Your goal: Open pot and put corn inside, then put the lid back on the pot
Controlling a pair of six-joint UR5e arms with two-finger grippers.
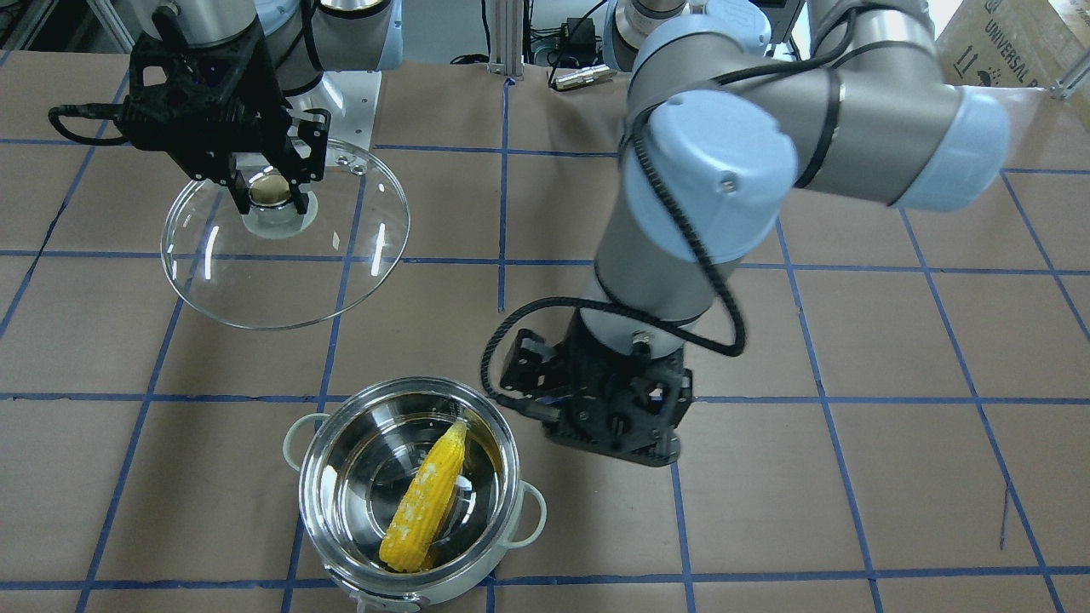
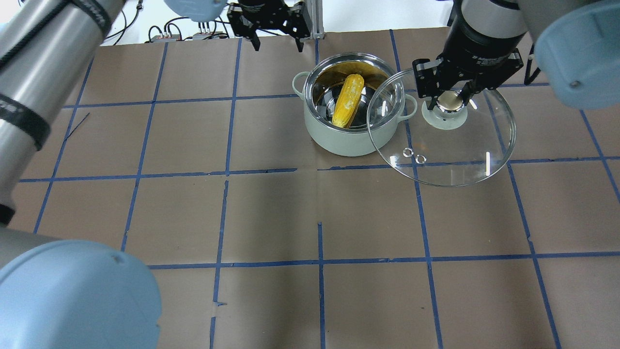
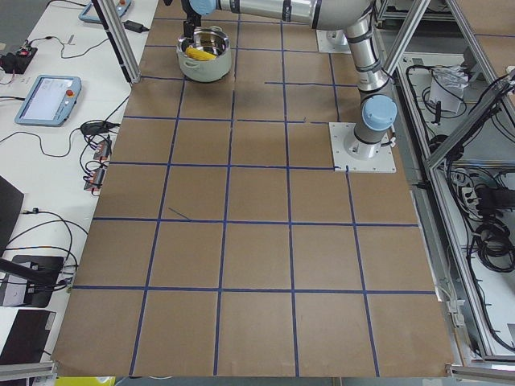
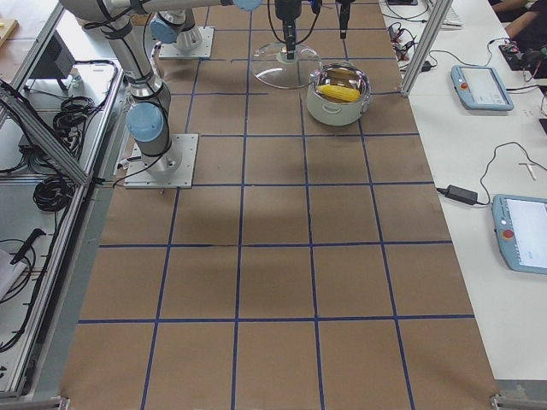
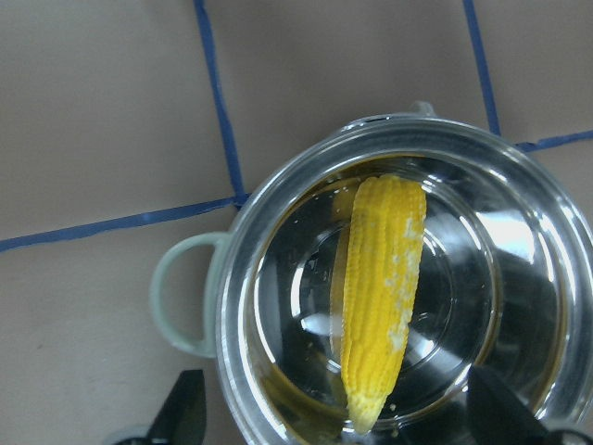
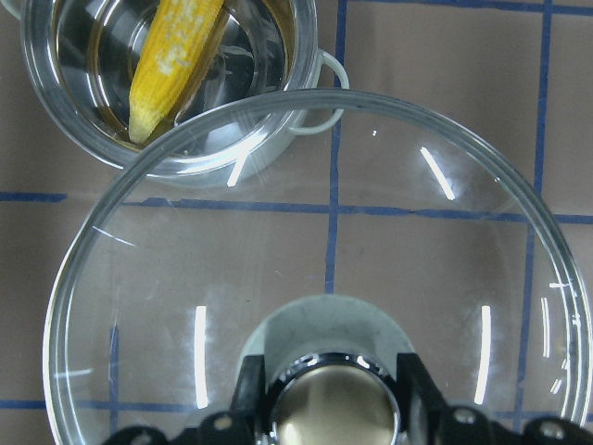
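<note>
steel first: in the overhead view the pot stands open on the table with the corn lying aslant inside, so we judge that only the closing is left. the right gripper is clamped on the knob of the lid, which hangs beside the pot, its edge overlapping the rim from this angle. the left gripper has its fingers apart, holding nothing, just beyond the pot. in the front-facing view the lid is plainly off to one side, and the left gripper sits close beside the pot. the left wrist view looks down into the pot: the corn spans most of the bottom, and we cannot tell whether either end rides up the wall. the right wrist view shows both fingers tight on the knob, with the pot at the top edge. to close well, we would draw the left arm clear, carry the lid until the knob is over the pot's middle, hold it level and lower it gently. an end of the corn standing proud could keep the lid off the rim.
</note>
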